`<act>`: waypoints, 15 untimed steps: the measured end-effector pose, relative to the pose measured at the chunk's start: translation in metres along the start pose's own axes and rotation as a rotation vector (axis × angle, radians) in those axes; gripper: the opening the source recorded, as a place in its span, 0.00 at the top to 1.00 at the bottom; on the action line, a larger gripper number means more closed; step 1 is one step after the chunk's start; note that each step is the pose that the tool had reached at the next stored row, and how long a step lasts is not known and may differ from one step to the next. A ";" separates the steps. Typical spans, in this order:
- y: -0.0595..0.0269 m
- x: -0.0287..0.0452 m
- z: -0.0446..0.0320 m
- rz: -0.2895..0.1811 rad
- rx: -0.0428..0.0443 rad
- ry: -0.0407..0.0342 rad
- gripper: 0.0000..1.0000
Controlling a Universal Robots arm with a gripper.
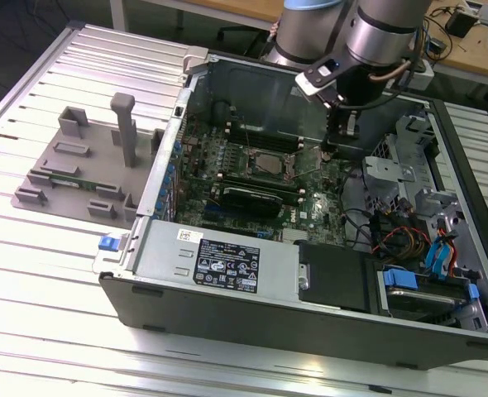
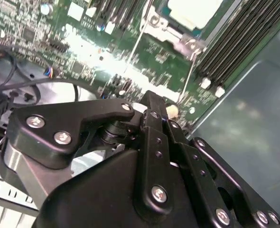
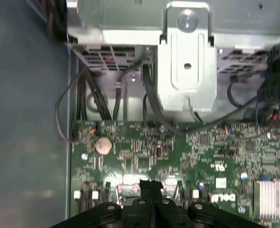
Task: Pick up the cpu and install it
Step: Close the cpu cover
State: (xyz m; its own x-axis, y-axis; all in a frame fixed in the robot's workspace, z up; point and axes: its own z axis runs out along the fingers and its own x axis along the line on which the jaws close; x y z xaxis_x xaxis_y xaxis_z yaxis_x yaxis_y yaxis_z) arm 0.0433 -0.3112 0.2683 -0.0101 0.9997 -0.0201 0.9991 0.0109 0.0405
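Observation:
The cpu point(image 1: 265, 163), a silvery square plate, lies in the socket on the green motherboard point(image 1: 318, 194) inside the open computer case; in the second wrist view the cpu point(image 2: 192, 12) is pale and bright beside the socket's metal frame. My gripper point(image 1: 329, 151) hangs low over the board just to the exterior view's right of the socket. Both wrist views show the black fingers pressed together, gripper point(image 2: 152, 97) and gripper point(image 3: 151, 183), shut with nothing visible between them. A thin socket lever point(image 2: 190, 71) runs close past the fingertip.
A metal drive cage point(image 1: 409, 165) and loose cables point(image 1: 393, 240) crowd the exterior view's right. The power supply point(image 1: 219, 256) lines the near case wall. Memory slots point(image 2: 235, 42) flank the socket. A grey parts fixture point(image 1: 78, 165) sits outside the case, on the exterior view's left.

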 end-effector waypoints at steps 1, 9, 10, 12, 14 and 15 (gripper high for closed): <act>0.0052 0.0000 0.0006 0.000 0.0002 0.0000 0.89; 0.0125 0.0002 0.0182 0.000 0.0107 0.0001 0.89; 0.0124 0.0003 0.0201 0.000 0.0130 0.0001 0.89; 0.0122 0.0004 0.0246 0.000 0.0187 0.0002 0.89; 0.0121 0.0004 0.0272 0.000 0.0212 0.0002 0.89; 0.0120 0.0004 0.0285 0.000 0.0224 0.0002 0.89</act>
State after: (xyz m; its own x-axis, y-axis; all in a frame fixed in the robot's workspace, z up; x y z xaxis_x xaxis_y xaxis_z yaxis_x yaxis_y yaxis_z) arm 0.0564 -0.3112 0.2403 -0.0106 0.9997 -0.0199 0.9998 0.0109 0.0181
